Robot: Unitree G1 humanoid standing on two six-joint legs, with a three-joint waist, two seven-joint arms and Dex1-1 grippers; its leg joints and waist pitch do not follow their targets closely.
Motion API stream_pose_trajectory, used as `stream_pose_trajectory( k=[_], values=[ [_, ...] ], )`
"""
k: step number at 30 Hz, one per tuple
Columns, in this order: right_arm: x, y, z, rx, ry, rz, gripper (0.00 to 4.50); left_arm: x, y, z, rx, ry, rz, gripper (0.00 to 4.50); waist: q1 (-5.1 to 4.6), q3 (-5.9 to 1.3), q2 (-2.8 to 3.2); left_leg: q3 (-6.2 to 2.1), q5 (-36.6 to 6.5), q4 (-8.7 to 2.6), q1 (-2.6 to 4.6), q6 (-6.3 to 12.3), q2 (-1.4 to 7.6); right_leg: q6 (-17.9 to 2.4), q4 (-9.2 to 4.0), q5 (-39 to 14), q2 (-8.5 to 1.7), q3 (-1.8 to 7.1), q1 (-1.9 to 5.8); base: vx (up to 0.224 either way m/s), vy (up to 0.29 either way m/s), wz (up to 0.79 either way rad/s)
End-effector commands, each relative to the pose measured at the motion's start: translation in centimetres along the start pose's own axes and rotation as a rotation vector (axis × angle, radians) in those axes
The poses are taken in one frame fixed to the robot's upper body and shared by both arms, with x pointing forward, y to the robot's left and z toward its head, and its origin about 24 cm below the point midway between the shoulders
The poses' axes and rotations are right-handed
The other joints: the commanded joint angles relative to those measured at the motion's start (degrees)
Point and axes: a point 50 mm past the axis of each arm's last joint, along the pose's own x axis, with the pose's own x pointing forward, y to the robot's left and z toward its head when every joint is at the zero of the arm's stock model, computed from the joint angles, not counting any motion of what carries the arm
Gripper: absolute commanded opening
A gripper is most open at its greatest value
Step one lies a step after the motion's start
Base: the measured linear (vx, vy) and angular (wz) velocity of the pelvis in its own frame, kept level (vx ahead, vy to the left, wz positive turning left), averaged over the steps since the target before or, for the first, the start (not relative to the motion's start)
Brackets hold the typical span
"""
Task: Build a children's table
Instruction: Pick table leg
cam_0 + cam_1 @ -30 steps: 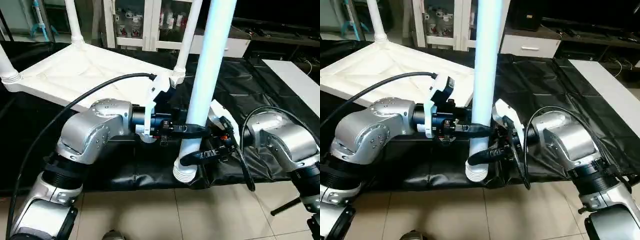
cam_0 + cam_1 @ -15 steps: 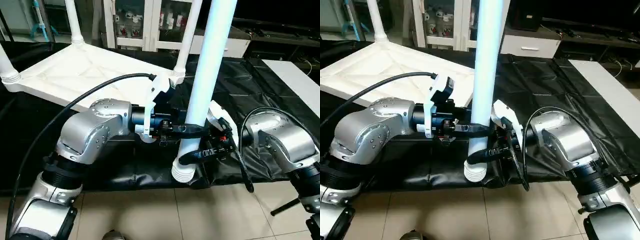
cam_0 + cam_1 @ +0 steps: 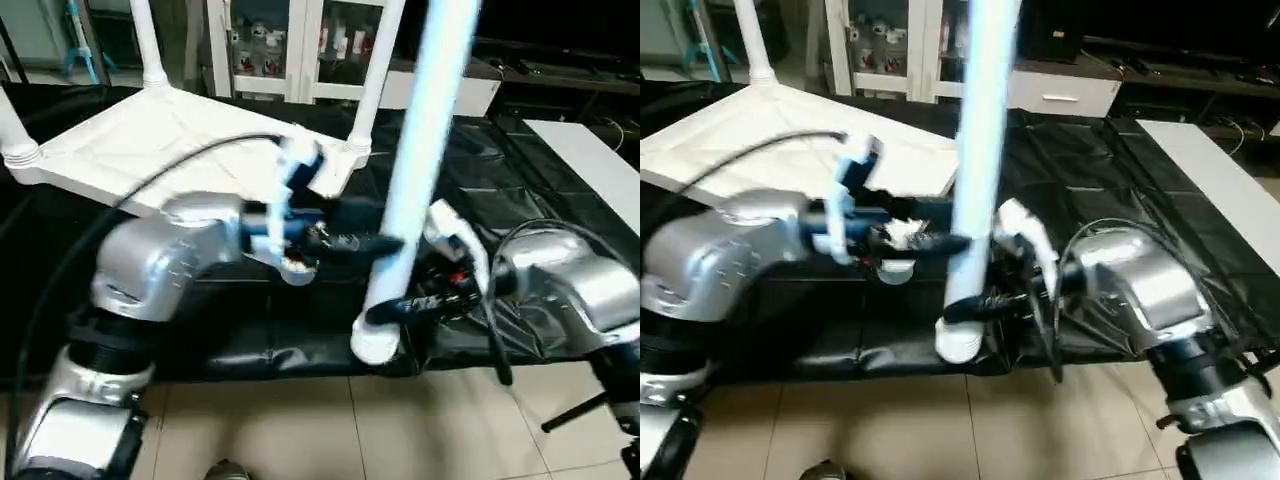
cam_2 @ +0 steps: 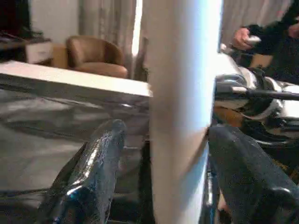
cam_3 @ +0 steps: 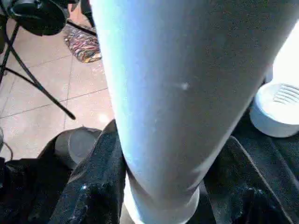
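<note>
Fingers (image 4: 100,158) of the right gripper look clamped on the last leg (image 3: 415,170), held upright by the worktable (image 3: 520,160) edge, so next it likely needs carrying to the top (image 3: 150,140)'s open socket, three legs already in.

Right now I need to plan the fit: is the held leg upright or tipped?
Roughly upright, leaning slightly: the leg rises steeply between both end effectors.

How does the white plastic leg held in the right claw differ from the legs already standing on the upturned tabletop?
The held white plastic tube leg sits between the left claw and right claw, in no socket; the fitted white leg stands in a corner socket of the white tabletop. The held one leans; the fitted one looks seated. Both are white tubes.
</note>
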Motion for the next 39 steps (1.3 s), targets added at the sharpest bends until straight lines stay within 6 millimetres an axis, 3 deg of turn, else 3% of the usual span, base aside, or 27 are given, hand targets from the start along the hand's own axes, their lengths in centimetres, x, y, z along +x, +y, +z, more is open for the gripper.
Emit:
stream_pose_trajectory(
  k=[1,5,7,8,9,10,11,12,14,16,17,18,22,23,24,26,27,28,29,31,32,33,34,36,37,38,39],
  values=[
    [-1.3,-0.1,0.2,-0.008,-0.025,-0.064,1.86,-1.1,0.4,0.5,-0.014,-0.054,0.045,3.50,0.18,-4.20,0.72,0.42,-10.00,-3.90,0.91,-1.75,-0.04,-13.14,-3.16,-4.49,-1.84,1.30,3.02,0.000,0.000,0.00],
    [-2.5,-0.8,-0.5,-0.007,-0.047,-0.214,1.86,-3.2,0.7,0.4,-0.034,-0.097,0.131,3.50,0.21,-4.21,0.88,0.42,-9.80,-3.94,0.94,-2.09,-0.10,-13.22,-3.10,-3.93,-1.71,1.25,2.92,0.000,0.000,0.00],
    [-3.3,-1.8,-1.4,-0.022,-0.064,-0.438,1.86,-5.2,1.4,-1.2,-0.047,-0.068,0.313,3.50,0.08,-4.11,1.62,0.35,-11.05,-4.10,0.99,-3.00,-0.04,-12.44,-3.32,-5.00,-1.73,1.28,2.74,0.000,0.000,0.00],
    [-3.3,-1.8,-1.4,-0.022,-0.064,-0.438,1.86,-5.2,1.4,-1.2,-0.047,-0.068,0.313,3.50,-0.06,-4.06,1.44,0.42,-11.52,-4.14,1.02,-3.12,-0.05,-12.19,-3.44,-5.51,-1.66,1.26,2.69,0.000,0.000,0.00],
    [-3.4,-2.5,-2.0,-0.035,-0.103,-0.644,1.86,-6.2,2.4,-3.3,0.001,-0.027,0.550,3.50,-0.15,-4.09,2.47,0.18,-12.10,-4.29,1.14,-3.58,0.29,-11.73,-3.88,-5.39,-1.80,1.27,2.54,0.000,0.000,0.00],
    [-3.4,-2.9,-2.2,-0.034,-0.131,-0.771,1.86,-6.4,2.8,-4.1,0.052,-0.028,0.672,3.50,-0.47,-4.00,1.86,0.22,-13.18,-4.25,1.07,-3.87,-0.17,-10.71,-4.05,-7.47,-1.57,1.12,2.84,0.000,0.000,0.00],
    [-3.5,-3.2,-2.5,-0.018,-0.163,-0.865,1.86,-6.5,3.0,-4.8,0.073,-0.034,0.762,3.50,-0.47,-4.00,1.86,0.22,-13.18,-4.25,1.07,-3.87,-0.17,-10.71,-4.05,-7.47,-1.57,1.12,2.84,0.000,0.000,0.00],
    [-3.6,-3.4,-2.7,0.008,-0.216,-0.998,1.86,-6.7,3.2,-6.0,0.057,-0.021,0.893,3.50,-0.64,-4.16,1.99,0.14,-13.84,-4.41,1.08,-4.31,-0.03,-8.68,-4.35,-10.62,-1.79,1.28,2.81,0.000,0.000,0.00],
    [-3.3,-2.7,-3.3,-0.030,-0.261,-1.172,1.86,-7.3,2.9,-7.9,0.093,0.001,1.071,3.50,-0.51,-4.23,2.39,0.06,-14.36,-4.49,1.22,-4.22,0.00,-8.08,-4.40,-10.99,-1.77,1.34,2.49,0.000,0.000,0.00],
    [-3.0,-2.2,-3.7,-0.044,-0.237,-1.210,1.86,-7.6,2.7,-8.4,0.151,0.002,1.141,3.50,-0.57,-4.10,2.17,-0.18,-14.53,-4.76,0.86,-3.75,-0.07,-5.54,-4.75,-11.41,-1.53,1.27,2.89,0.000,0.000,0.00],
    [-2.7,-1.7,-4.1,-0.017,-0.273,-1.230,1.86,-8.1,2.5,-9.0,0.137,-0.004,1.232,3.50,-0.75,-4.15,2.51,-0.17,-14.67,-4.73,0.87,-3.70,-0.09,-5.49,-4.59,-10.96,-1.46,1.34,2.75,0.000,0.000,0.00],
    [-2.4,-1.2,-4.5,0.025,-0.335,-1.240,1.86,-8.6,2.2,-9.5,0.127,-0.018,1.312,3.50,-1.03,-4.02,2.47,-0.12,-15.93,-4.80,0.90,-3.33,-0.09,-5.40,-4.79,-11.47,-1.39,1.34,2.59,0.000,0.000,0.00],
    [-1.4,-0.5,-5.3,0.021,-0.349,-1.242,1.86,-8.6,1.3,-9.0,0.209,-0.075,1.352,3.50,-1.24,-3.75,2.02,-0.22,-18.06,-5.04,0.74,-2.33,0.01,-5.01,-5.28,-14.19,-1.48,1.35,2.31,0.000,0.000,0.00],
    [-1.1,-0.4,-5.5,0.021,-0.346,-1.252,1.86,-8.6,1.1,-8.9,0.233,-0.084,1.367,3.50,-1.26,-3.64,2.28,-0.20,-19.03,-5.06,0.90,-2.37,0.03,-4.92,-5.38,-15.05,-1.40,1.37,2.04,0.000,0.000,0.00],
    [-0.9,-0.3,-5.6,0.034,-0.360,-1.252,1.86,-8.5,1.1,-8.8,0.245,-0.095,1.366,3.50,-1.41,-3.52,1.91,-0.20,-19.97,-5.13,0.82,-2.21,-0.05,-4.50,-5.54,-16.25,-1.34,1.35,2.04,0.000,0.000,0.00],
    [-0.8,-0.4,-5.6,0.044,-0.378,-1.255,1.86,-8.4,1.0,-8.9,0.257,-0.094,1.366,3.50,-1.44,-3.42,2.13,-0.30,-20.87,-5.20,0.91,-2.13,-0.07,-3.96,-5.63,-17.79,-1.40,1.41,1.83,0.000,0.000,0.00],
    [-0.6,-0.6,-5.5,0.036,-0.383,-1.242,1.86,-8.1,1.1,-8.9,0.274,-0.094,1.349,3.50,-1.46,-3.25,1.17,-0.25,-24.14,-5.31,1.36,-2.16,-0.10,-2.77,-5.99,-22.47,-1.42,1.20,1.81,0.000,0.000,0.00],
    [-0.4,-0.6,-5.3,0.026,-0.385,-1.235,1.86,-7.7,1.1,-8.9,0.298,-0.092,1.342,3.50,-1.43,-3.19,1.37,-0.50,-28.23,-5.47,2.16,-2.08,-0.14,-1.31,-6.58,-28.61,-1.48,0.87,1.74,0.000,0.000,0.00],
    [-0.3,-0.7,-5.2,0.022,-0.387,-1.230,1.86,-7.6,1.1,-8.8,0.310,-0.085,1.340,3.50,-1.43,-3.19,1.37,-0.50,-28.23,-5.47,2.16,-2.08,-0.14,-1.31,-6.58,-28.61,-1.48,0.87,1.74,0.000,0.000,0.00],
    [-0.2,-0.8,-4.9,0.012,-0.391,-1.215,1.86,-7.2,1.2,-8.7,0.333,-0.075,1.334,3.50,-2.25,-2.46,2.11,-0.75,-37.50,-5.61,5.11,-0.48,-0.26,-1.08,-8.60,-37.27,-0.26,-1.15,1.68,0.000,0.000,0.00],
    [-0.2,-0.8,-4.8,0.007,-0.391,-1.210,1.86,-7.1,1.2,-8.6,0.338,-0.073,1.330,3.50,-2.09,-2.26,1.99,-1.40,-38.40,-6.04,3.56,0.82,-0.90,-0.58,-9.07,-39.29,-0.99,-2.66,3.43,0.000,0.000,0.00],
    [-0.2,-0.8,-4.7,-0.004,-0.392,-1.206,1.86,-6.9,1.2,-8.5,0.350,-0.075,1.326,3.50,-2.62,-2.24,2.83,-1.73,-40.49,-6.51,4.00,1.87,-0.68,0.22,-9.78,-41.47,-1.36,-3.77,4.87,0.000,0.000,0.00],
    [-0.2,-0.8,-4.7,-0.006,-0.393,-1.206,1.86,-6.9,1.2,-8.5,0.352,-0.075,1.326,3.50,-3.45,-2.04,3.29,-2.20,-41.78,-6.63,4.07,1.76,-0.58,-0.18,-9.89,-41.05,-1.58,-4.57,6.09,0.060,0.035,0.17],
    [-0.2,-0.8,-4.7,-0.006,-0.393,-1.207,1.86,-6.9,1.2,-8.6,0.354,-0.077,1.327,3.50,-3.90,-2.14,3.46,-2.28,-39.71,-6.77,3.33,1.74,-0.77,-0.78,-10.19,-40.38,-2.21,-4.80,7.89,0.060,0.023,0.17],
    [-0.2,-0.8,-4.7,-0.006,-0.393,-1.207,1.86,-6.9,1.2,-8.6,0.355,-0.077,1.327,3.50,-4.10,-2.10,3.32,-2.32,-38.89,-6.68,3.29,1.77,-0.92,-0.94,-10.45,-40.84,-2.41,-4.77,8.06,0.069,0.015,0.18],
    [-0.3,-1.0,-4.5,-0.021,-0.385,-1.203,1.86,-6.7,1.2,-8.6,0.356,-0.073,1.314,3.50,-4.20,-2.24,3.02,-2.29,-35.75,-6.31,2.78,2.17,-1.36,-1.34,-10.95,-41.97,-2.90,-4.66,8.84,0.067,0.017,0.17],
    [-0.4,-1.1,-4.4,-0.033,-0.387,-1.196,1.86,-6.6,1.3,-8.7,0.361,-0.063,1.297,3.50,-3.82,-2.59,2.74,-2.03,-30.63,-6.07,1.77,3.40,-1.65,-1.39,-11.22,-42.60,-3.26,-4.43,10.10,0.067,0.017,0.17]
  ],
)
